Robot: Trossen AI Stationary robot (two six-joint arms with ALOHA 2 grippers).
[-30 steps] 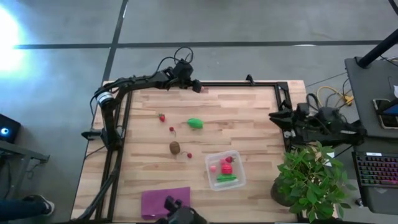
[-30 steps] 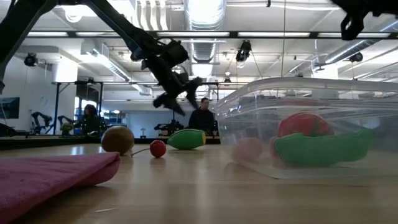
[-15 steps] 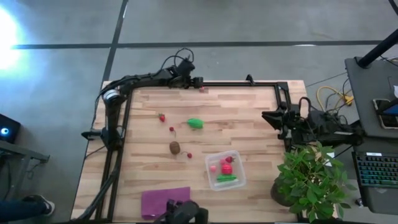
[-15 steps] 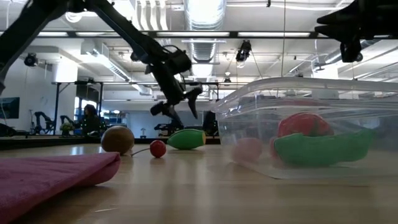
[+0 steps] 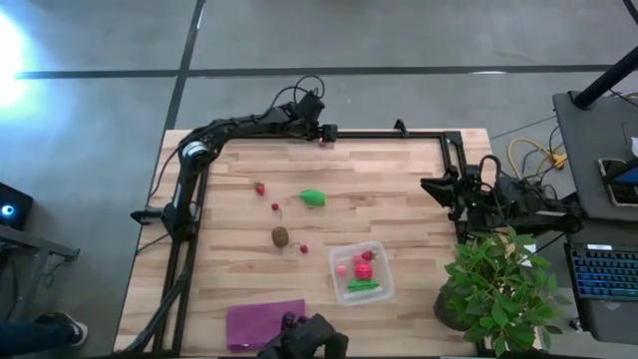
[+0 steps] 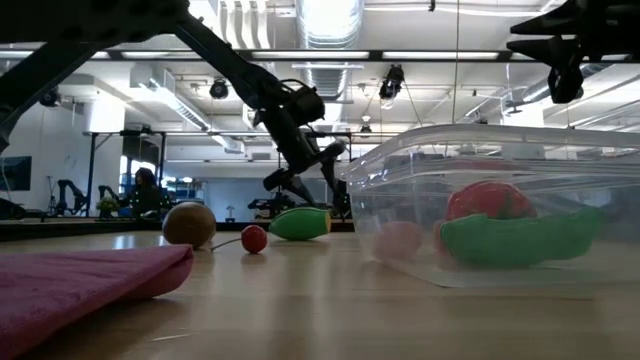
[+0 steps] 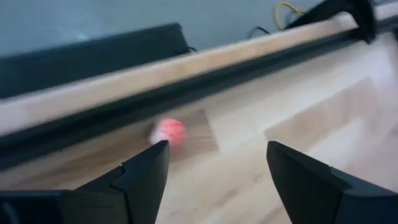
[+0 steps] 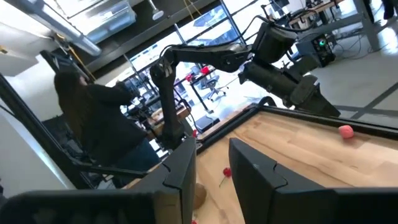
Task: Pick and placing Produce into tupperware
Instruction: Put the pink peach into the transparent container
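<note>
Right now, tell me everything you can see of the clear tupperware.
The tupperware is a shallow, clear plastic square with rounded corners and no lid, sitting flat on the wooden table toward its near right part, right of the purple sheet. Through its walls show a green oblong piece, a red ball and a pale pink piece. Neither tool touches it.

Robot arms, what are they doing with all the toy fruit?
They are putting toy produce into the tupperware. A green piece, a red ball and a pink ball are already inside. The left gripper is open at the table's far edge, next to a pink berry it hasn't grabbed yet. The right gripper waits, slightly open and empty, at the right edge. Another green piece, a kiwi and some small red berries are out on the table.
</note>
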